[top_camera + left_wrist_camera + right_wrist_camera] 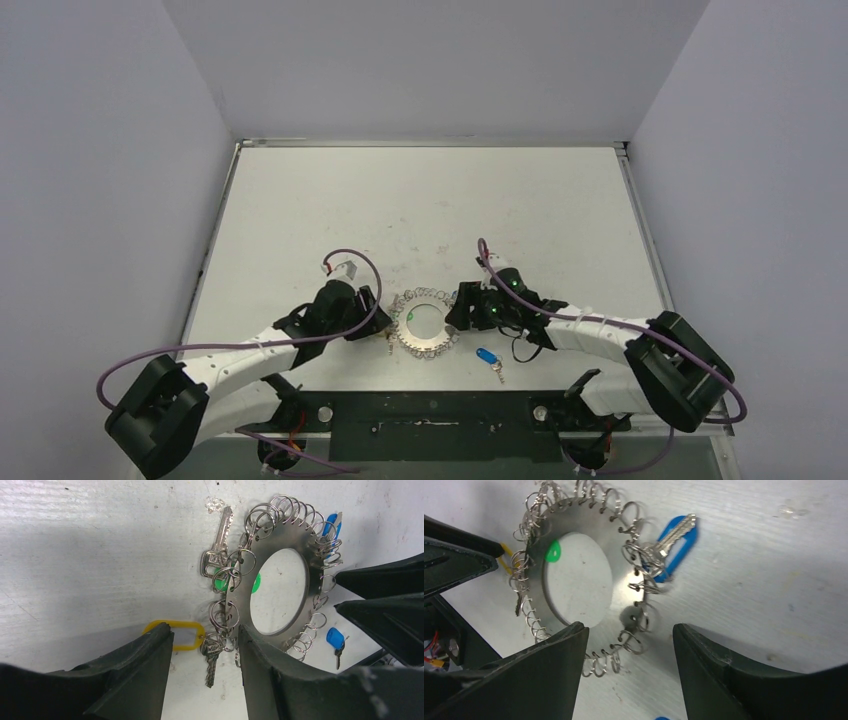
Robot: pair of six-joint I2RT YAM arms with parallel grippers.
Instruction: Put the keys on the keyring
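The keyring (437,336), a flat silver ring edged with wire loops, lies on the table between both grippers; it also shows in the left wrist view (295,545) and right wrist view (589,530). My left gripper (205,630) is open, its jaws either side of a yellow-tagged key (177,635) at the ring's edge. My right gripper (629,627) is open over the ring's opposite edge. A blue-tagged key (679,540) hangs on the loops. A green tag (256,583) shows through the ring's hole. A second blue-tagged key (486,357) lies loose, apart from the ring.
The white table (430,200) is walled by grey panels on the left, right and back. A black mounting plate (430,412) runs along the near edge between the arm bases. Purple cables loop off both arms.
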